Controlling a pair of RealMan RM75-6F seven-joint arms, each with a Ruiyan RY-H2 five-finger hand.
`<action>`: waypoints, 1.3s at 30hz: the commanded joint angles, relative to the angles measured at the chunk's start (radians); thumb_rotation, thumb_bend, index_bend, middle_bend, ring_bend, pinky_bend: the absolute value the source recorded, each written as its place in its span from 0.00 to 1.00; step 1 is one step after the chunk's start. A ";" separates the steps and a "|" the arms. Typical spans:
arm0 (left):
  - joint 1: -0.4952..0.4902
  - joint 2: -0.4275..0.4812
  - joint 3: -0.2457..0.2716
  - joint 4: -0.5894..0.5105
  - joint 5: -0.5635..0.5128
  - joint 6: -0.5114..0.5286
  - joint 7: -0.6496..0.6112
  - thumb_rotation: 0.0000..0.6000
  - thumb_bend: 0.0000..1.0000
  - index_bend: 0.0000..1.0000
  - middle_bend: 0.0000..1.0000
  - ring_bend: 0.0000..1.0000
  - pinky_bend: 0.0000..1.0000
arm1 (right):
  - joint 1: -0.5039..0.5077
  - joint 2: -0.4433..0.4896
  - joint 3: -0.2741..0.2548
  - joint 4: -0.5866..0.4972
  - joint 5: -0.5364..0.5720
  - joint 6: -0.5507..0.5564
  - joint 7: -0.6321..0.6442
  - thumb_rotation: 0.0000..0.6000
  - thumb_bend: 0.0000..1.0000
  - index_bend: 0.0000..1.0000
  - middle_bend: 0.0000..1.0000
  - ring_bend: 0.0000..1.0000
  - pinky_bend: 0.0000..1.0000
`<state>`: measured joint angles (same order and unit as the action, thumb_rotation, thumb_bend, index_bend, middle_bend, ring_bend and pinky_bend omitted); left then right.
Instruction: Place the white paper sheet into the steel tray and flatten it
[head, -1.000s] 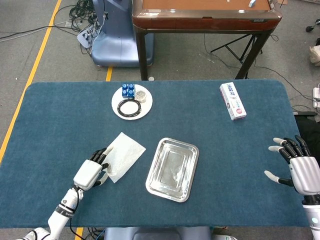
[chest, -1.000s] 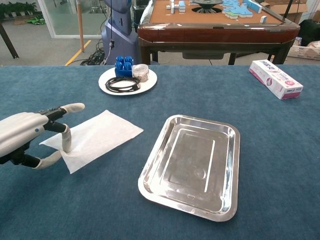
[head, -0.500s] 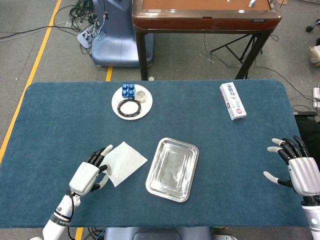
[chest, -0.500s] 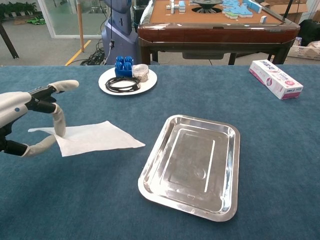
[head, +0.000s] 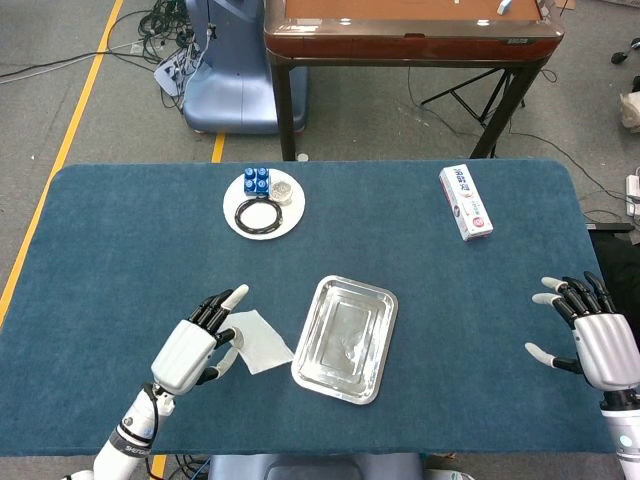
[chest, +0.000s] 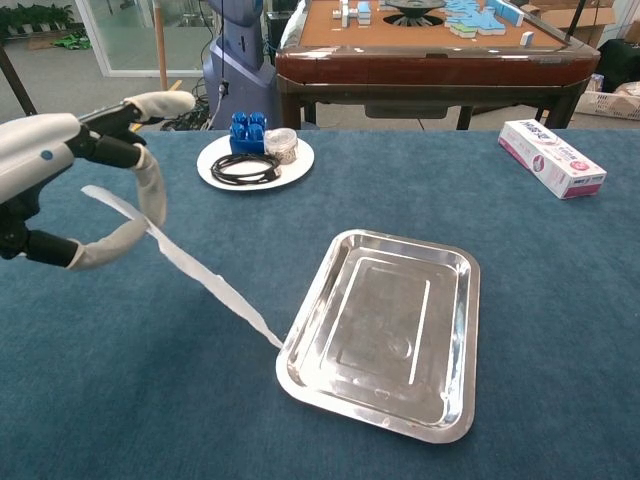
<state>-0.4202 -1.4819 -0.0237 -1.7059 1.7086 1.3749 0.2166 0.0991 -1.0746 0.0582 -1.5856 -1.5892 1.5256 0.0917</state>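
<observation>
My left hand pinches one corner of the white paper sheet and holds it lifted off the table. The sheet hangs slanting down to the right, and its low corner reaches the left rim of the steel tray. Nothing lies inside the tray, which sits at the middle of the blue table. My right hand is far to the right near the table's edge, fingers spread, holding nothing.
A white plate with a blue block, a black cable coil and a small jar stands behind the tray. A pink and white box lies at the back right. A brown table stands beyond the blue one.
My left hand has risen and moved right toward the tray, lifting the paper sheet off the table. The sheet's free end now hangs at the tray's left rim. The right hand stayed put.
</observation>
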 joint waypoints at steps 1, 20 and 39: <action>-0.031 0.005 -0.031 -0.053 -0.006 -0.034 0.005 1.00 0.46 0.66 0.00 0.00 0.12 | -0.001 0.001 0.001 0.000 0.001 0.002 0.003 1.00 0.00 0.34 0.23 0.14 0.00; -0.122 -0.026 -0.098 -0.239 0.003 -0.124 0.183 1.00 0.46 0.66 0.00 0.00 0.12 | -0.007 0.016 0.004 -0.002 -0.001 0.018 0.032 1.00 0.00 0.34 0.23 0.14 0.01; -0.202 -0.092 -0.107 -0.241 -0.017 -0.204 0.131 1.00 0.45 0.66 0.00 0.00 0.12 | -0.006 0.016 0.007 0.000 0.003 0.016 0.032 1.00 0.00 0.34 0.23 0.14 0.00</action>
<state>-0.6214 -1.5724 -0.1298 -1.9471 1.6925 1.1698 0.3479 0.0931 -1.0586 0.0653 -1.5858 -1.5859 1.5418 0.1241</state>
